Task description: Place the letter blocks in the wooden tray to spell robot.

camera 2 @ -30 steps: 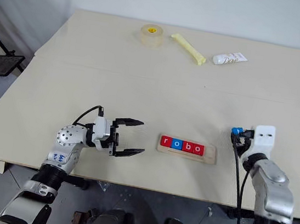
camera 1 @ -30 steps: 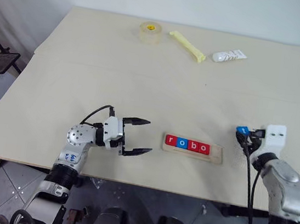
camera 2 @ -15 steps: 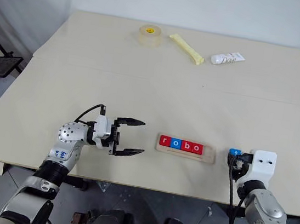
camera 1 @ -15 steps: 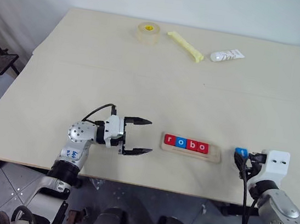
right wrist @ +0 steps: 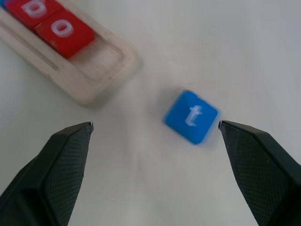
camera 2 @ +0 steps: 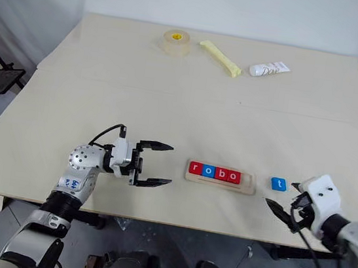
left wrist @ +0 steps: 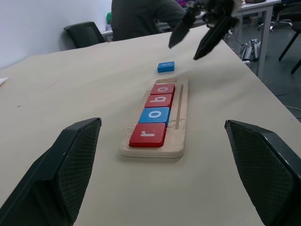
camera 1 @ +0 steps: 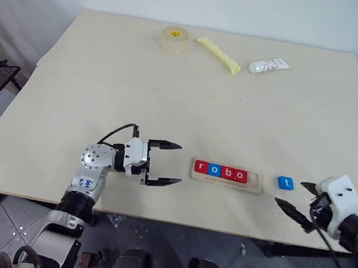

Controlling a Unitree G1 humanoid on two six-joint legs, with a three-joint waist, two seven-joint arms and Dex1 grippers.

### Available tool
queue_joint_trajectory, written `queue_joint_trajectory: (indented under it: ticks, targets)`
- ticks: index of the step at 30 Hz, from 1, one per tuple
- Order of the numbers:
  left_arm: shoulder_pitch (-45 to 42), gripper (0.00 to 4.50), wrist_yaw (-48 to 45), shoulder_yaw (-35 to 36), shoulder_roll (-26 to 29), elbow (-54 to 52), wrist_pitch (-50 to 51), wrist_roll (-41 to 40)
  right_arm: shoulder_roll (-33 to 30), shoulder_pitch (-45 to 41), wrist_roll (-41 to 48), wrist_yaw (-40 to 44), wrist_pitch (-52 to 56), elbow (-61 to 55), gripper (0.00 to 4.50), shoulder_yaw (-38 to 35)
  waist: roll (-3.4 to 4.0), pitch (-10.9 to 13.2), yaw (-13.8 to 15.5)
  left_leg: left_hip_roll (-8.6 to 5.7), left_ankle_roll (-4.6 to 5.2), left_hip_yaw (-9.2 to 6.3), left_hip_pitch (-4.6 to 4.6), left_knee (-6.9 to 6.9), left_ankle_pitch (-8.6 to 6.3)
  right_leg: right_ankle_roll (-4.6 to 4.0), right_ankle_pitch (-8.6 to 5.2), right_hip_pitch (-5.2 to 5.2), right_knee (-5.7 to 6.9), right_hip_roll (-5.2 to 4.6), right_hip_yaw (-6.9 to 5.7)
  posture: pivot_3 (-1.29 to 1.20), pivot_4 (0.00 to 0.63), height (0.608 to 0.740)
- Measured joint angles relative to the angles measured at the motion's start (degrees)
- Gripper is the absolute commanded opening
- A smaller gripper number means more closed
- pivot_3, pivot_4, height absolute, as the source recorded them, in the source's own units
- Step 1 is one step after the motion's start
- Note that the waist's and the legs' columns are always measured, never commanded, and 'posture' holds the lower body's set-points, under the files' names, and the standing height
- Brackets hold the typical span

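Lying flat on the smooth pale table (camera 1: pixel 171 93), the tray (camera 1: pixel 228 176) is a narrow strip of light wood with rounded ends and a shallow groove, and four glossy square tiles sit in it in a row: red r (camera 1: pixel 202 167), blue o (camera 1: pixel 216 170), red b (camera 1: pixel 229 174) and red o (camera 1: pixel 241 176), leaving a bare slot at the tray's right end. The blue t (camera 1: pixel 285 182) rests on the table just beside that end, apart from the tray and slightly skewed. The right gripper (camera 1: pixel 292 199) hovers near the t with its black, tapered fingers spread wide, holding nothing; their inner pads (right wrist: pixel 66 165) show a fine cross-hatched texture. The left gripper (camera 1: pixel 165 163) sits left of the tray, pointing toward it, fingers also spread and empty. At the far edge lie a translucent tape roll (camera 1: pixel 173 39), a yellow stick (camera 1: pixel 220 55) and a white tube (camera 1: pixel 269 66).
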Motion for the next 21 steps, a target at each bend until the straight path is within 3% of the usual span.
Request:
queue_joint_trajectory:
  ticks: [3,8,13,18,21]
  targets:
    - [0.63,4.50,0.00,0.02,0.02,-0.14,0.09,-0.02,-4.47,-4.00,-1.54,6.77,-4.46,6.47,4.48,2.53,-0.01,0.01,0.02,0.00,0.00,-0.03,-0.01,0.02,0.00,0.00,0.00,0.02,0.01,-0.01,-0.04,0.00,0.150,0.740]
    - [1.74,4.50,0.09,-0.04,0.06,-1.48,0.47,-0.08,-10.87,-17.35,-7.42,19.51,-15.19,22.89,4.48,12.91,-0.03,0.02,-0.05,0.00,0.03,-0.04,-0.03,0.05,0.02,0.00,0.00,0.05,-0.06,-0.04,-0.09,0.00,0.150,0.740]
    - [3.87,4.50,0.91,-0.01,0.26,-3.60,0.87,-0.08,-11.00,-29.78,-15.33,28.33,-26.62,38.51,4.48,24.06,-0.03,0.02,-0.01,-0.01,0.03,-0.12,-0.10,0.06,0.02,0.00,0.00,0.05,-0.08,-0.06,-0.20,0.00,0.150,0.740]
    - [5.35,4.50,2.07,-0.01,0.41,-6.00,1.62,-0.08,-8.41,-39.28,-19.79,32.61,-32.64,48.77,4.48,29.25,-0.03,0.02,-0.17,0.02,0.02,-0.12,-0.10,0.07,0.02,0.00,0.00,0.06,-0.09,-0.05,-0.23,0.00,0.150,0.740]
    - [6.25,4.50,2.77,0.12,0.70,-7.52,1.81,-0.09,-6.83,-42.47,-21.21,33.75,-34.75,52.45,3.84,30.06,-0.04,0.02,-0.19,0.03,0.02,-0.14,-0.09,0.09,0.02,0.00,0.00,0.08,-0.08,-0.05,-0.25,0.00,0.150,0.740]
